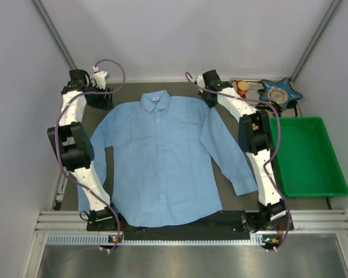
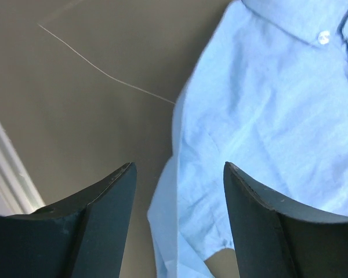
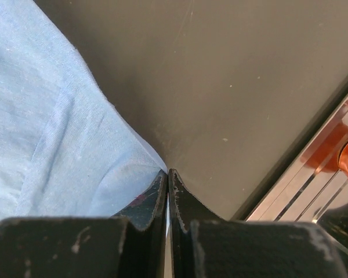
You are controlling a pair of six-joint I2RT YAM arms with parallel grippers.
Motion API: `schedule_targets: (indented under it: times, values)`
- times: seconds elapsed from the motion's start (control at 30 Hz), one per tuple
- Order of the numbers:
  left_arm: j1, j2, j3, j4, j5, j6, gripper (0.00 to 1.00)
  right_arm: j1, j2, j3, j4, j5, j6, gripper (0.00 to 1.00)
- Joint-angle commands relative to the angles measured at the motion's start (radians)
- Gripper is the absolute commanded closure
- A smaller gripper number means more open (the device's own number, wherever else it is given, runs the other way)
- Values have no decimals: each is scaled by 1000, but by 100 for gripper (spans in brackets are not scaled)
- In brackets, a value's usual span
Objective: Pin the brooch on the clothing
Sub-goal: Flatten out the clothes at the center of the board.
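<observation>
Lying flat and face up on the dark mat, the light blue shirt fills the middle of the table. Its collar points toward the far edge and its hem sits at the near edge, so its long axis runs straight away from the arm bases, with both sleeves slanting out toward the side edges. The right gripper is clenched tight at the far-right shoulder, its tips meeting the cloth's edge. It may be nipping the fabric, though a faint pinkish spot beside one finger is too shadowed to name. The left gripper hangs released over the opposite shoulder with nothing between its fingers, the shirt just ahead and to its right. No brooch can be picked out for certain. A blue star-shaped piece sits at the far-right corner, beside a green tray. The right arm looks nearer that corner, and the chest lies inward from both grippers.
</observation>
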State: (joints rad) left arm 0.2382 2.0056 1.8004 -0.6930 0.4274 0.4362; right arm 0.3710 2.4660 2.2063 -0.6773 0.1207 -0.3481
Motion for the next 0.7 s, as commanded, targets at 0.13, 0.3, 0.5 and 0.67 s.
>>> schedule_targets:
  times: [0.13,0.3,0.5,0.67]
  values:
    - [-11,67,-45,10,-108,19,38,-15,-65,-10,58,69,-20,100]
    - [-22,142,16,47,-165,4,72,-17,-50,-10,94,117,-32,100]
    - [-22,315,224,62,-170,-51,100,-23,-16,-3,139,189,-72,100]
    - [-22,462,404,41,-162,-56,95,-26,27,12,171,237,-115,100]
